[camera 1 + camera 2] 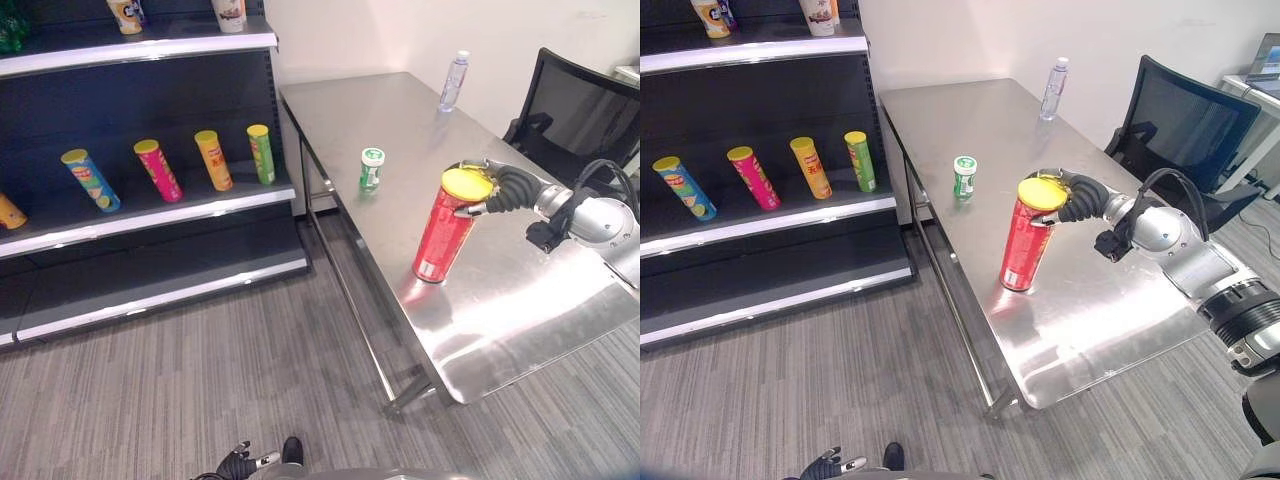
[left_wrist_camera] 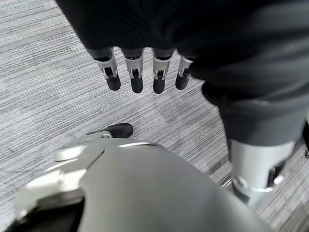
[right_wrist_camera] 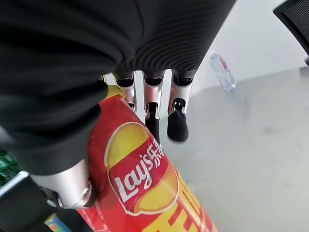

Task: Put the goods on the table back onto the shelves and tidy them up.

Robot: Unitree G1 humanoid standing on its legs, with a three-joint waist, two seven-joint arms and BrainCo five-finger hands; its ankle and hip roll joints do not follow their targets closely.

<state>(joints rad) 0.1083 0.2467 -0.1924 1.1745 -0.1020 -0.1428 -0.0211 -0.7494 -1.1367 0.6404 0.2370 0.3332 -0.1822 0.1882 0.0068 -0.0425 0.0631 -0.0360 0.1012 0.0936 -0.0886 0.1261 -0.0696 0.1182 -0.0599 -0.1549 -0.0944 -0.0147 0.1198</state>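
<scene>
From the head views, a red chip can [image 1: 443, 231] stands tilted on the steel table [image 1: 520, 300] near its front edge, bare tabletop around it, a small green bottle [image 1: 372, 169] well apart. The right hand [image 1: 495, 190] wraps the can's yellow-lidded top, fingers curled around it. In the left wrist view, the left hand [image 2: 145, 72] hangs relaxed over floor. The right wrist view shows fingers [image 3: 176, 113] beside the can.

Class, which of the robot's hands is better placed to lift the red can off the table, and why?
The right hand: it is already at the top of the red can on the table. The left hand hangs open, low over the floor.
</scene>
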